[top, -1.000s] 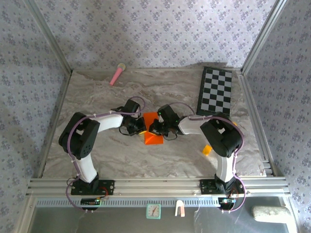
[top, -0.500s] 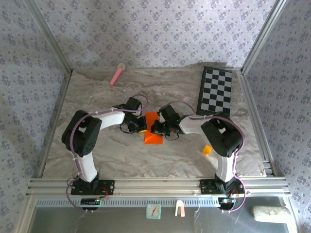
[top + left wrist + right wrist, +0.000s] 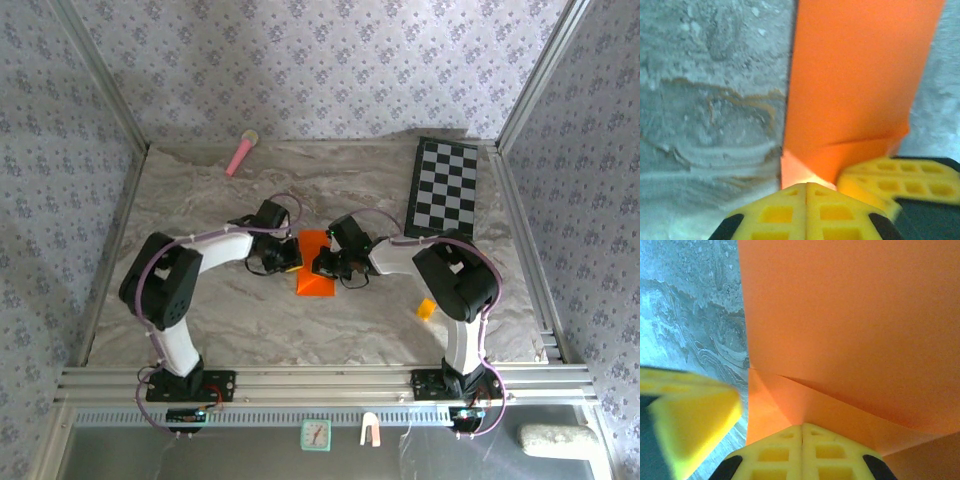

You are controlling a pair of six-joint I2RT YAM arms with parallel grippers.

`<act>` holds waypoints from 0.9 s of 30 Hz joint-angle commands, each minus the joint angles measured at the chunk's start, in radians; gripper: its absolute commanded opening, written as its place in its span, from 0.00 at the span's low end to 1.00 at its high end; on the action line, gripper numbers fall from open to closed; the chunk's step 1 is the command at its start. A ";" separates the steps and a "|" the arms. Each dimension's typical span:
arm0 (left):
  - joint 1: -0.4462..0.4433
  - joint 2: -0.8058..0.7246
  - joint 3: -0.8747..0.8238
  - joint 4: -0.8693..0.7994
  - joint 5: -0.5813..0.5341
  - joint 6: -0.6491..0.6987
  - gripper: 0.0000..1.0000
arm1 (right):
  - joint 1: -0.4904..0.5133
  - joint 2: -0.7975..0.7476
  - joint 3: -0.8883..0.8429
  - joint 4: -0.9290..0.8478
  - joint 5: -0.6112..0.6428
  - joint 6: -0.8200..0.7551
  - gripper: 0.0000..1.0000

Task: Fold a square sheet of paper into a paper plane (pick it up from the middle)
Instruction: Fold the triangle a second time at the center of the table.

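Centrally, orange paper (image 3: pixel 314 270) on table (image 3: pixel 220 190), left fingers (image 3: pixel 775 214), right fingers (image 3: pixel 771 456), both closed.

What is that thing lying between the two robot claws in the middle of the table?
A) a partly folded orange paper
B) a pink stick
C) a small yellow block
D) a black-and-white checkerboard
A: seen from above, the orange paper lies between the left gripper and the right gripper, their tips at its sides.

Smooth matt orange paper sheet (image 3: pixel 314 272), sharply creased; matt marbled table (image 3: pixel 240 320), rough-looking; yellow gridded plastic fingers (image 3: pixel 775 215)
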 commanded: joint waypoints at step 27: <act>-0.080 -0.048 -0.174 0.189 0.100 -0.210 0.12 | -0.009 0.083 -0.013 -0.155 0.076 0.042 0.00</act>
